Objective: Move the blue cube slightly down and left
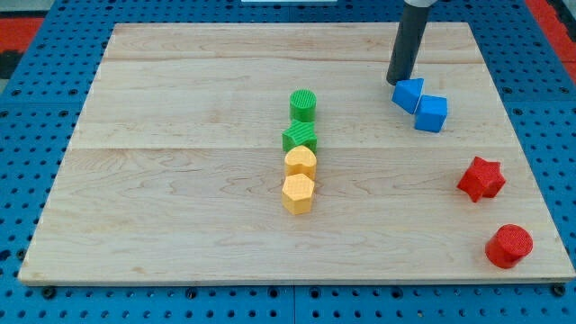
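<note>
**Ana:** Where is the blue cube (432,113)?

**Ben:** Near the board's (180,207) two o'clock corner. It touches another blue block (409,94), which sits at its ten o'clock.

**Ana:** And my tip (397,83)?

**Ben:** At that other block's eleven o'clock, right against it or just beside it. I can't tell which. There is no gripper, only a rod, so nothing opens or pinches.

**Ana:** Will the cube be hard to move?

**Ben:** I think not. It looks small, light and stiff, and the wood looks smooth, so it should slide. It may spin if poked near a corner.

**Ana:** Where should I push?

**Ben:** On its face at one o'clock, in the middle. Then it goes toward seven o'clock.

**Ana:** Anything in the way?

**Ben:** The red star (481,178) is at its five o'clock, well apart. The green (303,104) and yellow (298,193) blocks are far off at nine o'clock.
</note>
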Motion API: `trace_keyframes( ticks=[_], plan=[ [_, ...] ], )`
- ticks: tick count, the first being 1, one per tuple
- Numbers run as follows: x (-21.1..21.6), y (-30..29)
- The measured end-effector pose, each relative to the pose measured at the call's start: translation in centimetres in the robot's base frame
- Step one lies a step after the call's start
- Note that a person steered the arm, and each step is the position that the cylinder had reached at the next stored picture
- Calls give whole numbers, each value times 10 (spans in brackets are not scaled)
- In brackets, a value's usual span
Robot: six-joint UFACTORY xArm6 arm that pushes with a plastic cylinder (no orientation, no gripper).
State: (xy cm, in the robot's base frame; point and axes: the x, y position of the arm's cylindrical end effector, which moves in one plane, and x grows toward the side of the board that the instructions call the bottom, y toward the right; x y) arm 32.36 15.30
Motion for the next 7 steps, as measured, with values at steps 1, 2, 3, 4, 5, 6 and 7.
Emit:
trace_keyframes(
  ticks=[1, 2, 3, 4, 5, 6, 7],
  plan=[
    [-4, 27],
    [-26, 84],
    [-8, 103],
    [26, 78],
    [38, 36],
    [40, 20],
    [40, 28]
  ],
)
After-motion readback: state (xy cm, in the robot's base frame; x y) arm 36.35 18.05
